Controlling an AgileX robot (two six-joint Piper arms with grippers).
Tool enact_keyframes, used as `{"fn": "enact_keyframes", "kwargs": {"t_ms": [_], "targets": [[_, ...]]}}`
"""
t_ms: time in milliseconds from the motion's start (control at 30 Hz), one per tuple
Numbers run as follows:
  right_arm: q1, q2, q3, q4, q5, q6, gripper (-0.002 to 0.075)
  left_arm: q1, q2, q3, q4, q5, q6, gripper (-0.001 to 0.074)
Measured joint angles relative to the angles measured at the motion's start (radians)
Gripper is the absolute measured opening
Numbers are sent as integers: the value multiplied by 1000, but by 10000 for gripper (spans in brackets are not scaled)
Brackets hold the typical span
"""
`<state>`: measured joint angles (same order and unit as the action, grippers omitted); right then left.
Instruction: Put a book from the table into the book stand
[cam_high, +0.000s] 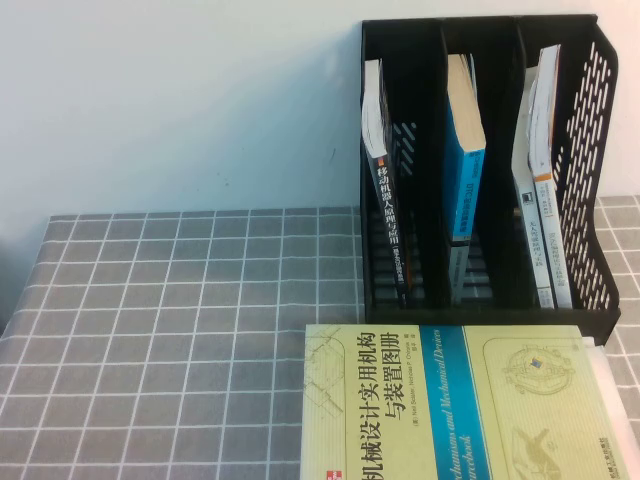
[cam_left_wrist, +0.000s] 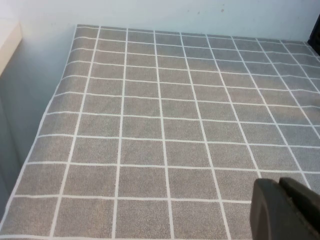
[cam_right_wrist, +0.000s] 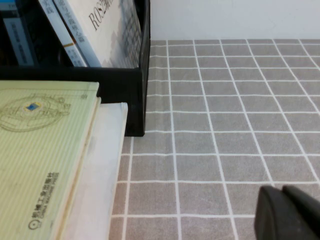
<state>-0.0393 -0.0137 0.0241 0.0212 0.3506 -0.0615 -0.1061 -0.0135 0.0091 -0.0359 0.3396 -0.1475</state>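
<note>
Fingers of left gripper and right gripper pressed together over table; book flat before book stand

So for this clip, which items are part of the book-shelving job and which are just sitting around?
Job:
- book, flat on the table
- book stand
- left gripper, over bare cloth
- right gripper, beside the book

Bystanders:
- dark-spined book, left compartment
- blue book, middle
- white books, right
</note>
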Motion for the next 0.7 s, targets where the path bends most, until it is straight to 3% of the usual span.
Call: {"fn": "enact_keyframes", "kwargs": {"t_ms": [700], "targets": [[0,0,0,17,-2,0,-3,0,0,0,52,0,54,-3]]}}
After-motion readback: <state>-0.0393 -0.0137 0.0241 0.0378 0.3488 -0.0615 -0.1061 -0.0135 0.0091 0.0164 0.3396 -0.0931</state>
